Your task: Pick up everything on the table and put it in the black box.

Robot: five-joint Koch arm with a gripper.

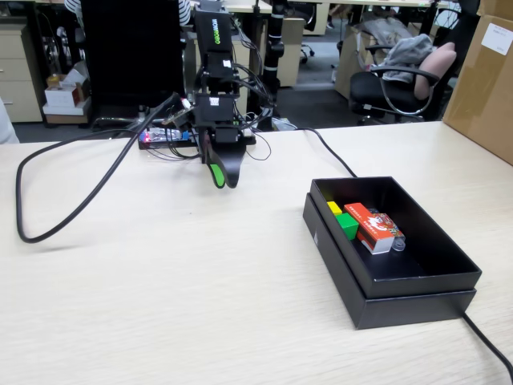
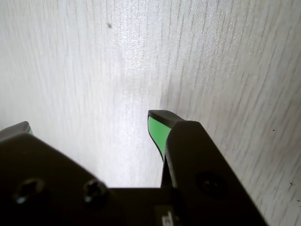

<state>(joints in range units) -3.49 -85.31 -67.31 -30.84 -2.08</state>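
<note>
The black box (image 1: 377, 285), well to the right of the gripper (image 1: 223, 181) in the fixed view, already holds green cube (image 1: 348, 225), yellow cube (image 1: 334, 207) and red carton (image 1: 372, 226), while the empty gripper hangs over bare table (image 1: 160, 305) (jaws slightly apart in the wrist view), so a needless further reach could only knock the box

Task items: all three lay inside the black box (image 1: 417, 282) on the tabletop (image 1: 176, 297).

In the fixed view, the shallow, matte black box sat open at the right of the light wood-grain tabletop. The yellow cube (image 1: 334, 207) lay by the left wall, the green cube (image 1: 347, 224) touching it on the near side. The red carton (image 1: 373, 228) with white print lay flat just right of both cubes, long axis running toward the box's near right.
</note>
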